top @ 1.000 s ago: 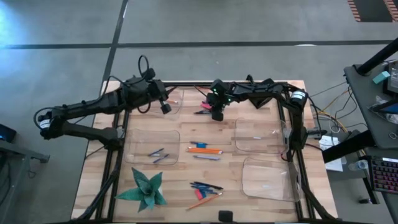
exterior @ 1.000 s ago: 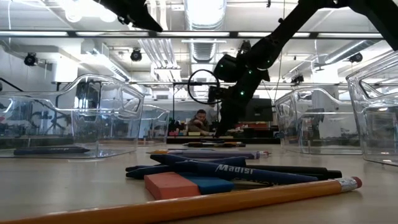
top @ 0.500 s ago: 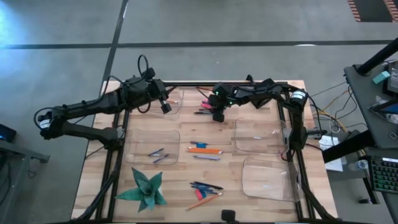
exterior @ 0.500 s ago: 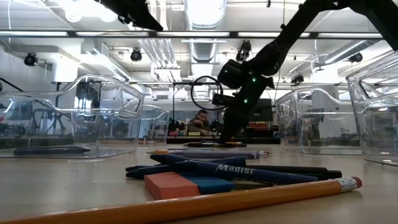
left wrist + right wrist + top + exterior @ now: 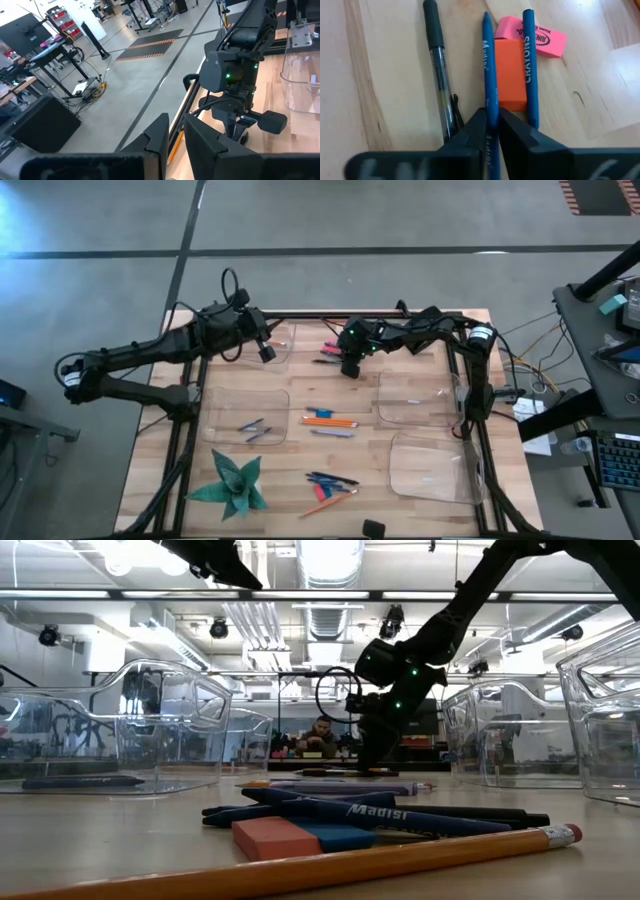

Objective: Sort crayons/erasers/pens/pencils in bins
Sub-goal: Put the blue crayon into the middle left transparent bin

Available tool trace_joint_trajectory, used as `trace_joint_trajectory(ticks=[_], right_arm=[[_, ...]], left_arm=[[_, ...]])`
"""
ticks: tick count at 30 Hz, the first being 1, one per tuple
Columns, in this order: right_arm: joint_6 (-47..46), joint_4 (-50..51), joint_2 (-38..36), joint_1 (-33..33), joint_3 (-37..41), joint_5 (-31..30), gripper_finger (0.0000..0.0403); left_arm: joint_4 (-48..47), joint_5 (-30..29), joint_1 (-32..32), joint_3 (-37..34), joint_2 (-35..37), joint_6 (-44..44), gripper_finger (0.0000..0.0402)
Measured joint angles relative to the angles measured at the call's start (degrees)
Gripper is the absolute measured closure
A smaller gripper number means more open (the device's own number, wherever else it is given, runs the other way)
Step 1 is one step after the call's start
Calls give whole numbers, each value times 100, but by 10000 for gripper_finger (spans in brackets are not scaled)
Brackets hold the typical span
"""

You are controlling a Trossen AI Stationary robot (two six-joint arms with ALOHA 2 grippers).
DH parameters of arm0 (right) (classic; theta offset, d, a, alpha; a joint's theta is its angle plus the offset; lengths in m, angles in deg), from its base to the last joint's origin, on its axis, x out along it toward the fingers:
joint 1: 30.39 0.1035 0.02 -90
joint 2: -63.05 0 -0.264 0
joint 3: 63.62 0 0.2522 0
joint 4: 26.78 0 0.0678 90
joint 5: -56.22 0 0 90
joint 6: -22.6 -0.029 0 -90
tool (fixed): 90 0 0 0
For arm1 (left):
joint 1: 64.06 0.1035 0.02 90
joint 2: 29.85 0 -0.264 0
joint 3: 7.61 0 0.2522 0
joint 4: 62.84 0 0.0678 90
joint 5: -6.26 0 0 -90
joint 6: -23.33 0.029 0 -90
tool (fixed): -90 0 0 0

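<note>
Two dark right fingers [image 5: 491, 131] pinch slim blue crayon [image 5: 490, 75] over orange eraser block [image 5: 510, 75]

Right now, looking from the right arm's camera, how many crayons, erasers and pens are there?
Blue crayons: 2
Erasers (one pink, one orange): 2
Black pen: 1
Total: 5
</note>
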Motion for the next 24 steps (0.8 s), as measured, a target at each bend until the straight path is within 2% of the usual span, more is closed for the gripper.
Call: trace_joint_trajectory(ticks=[3, 11, 17, 24], right_arm=[[-6, 30, 0, 0, -51, -3, 382], [-216, 256, -24, 15, -341, 289, 379], [-315, 787, -66, 7, -662, 430, 379], [-309, 935, -64, 14, -659, 462, 379]], left_arm=[[-2, 0, -6, 0, 0, -2, 356], [-2, 4, -67, 0, 0, -7, 356], [-6, 4, -107, 0, 0, -21, 356], [-30, 4, -114, -37, -2, -561, 356]])
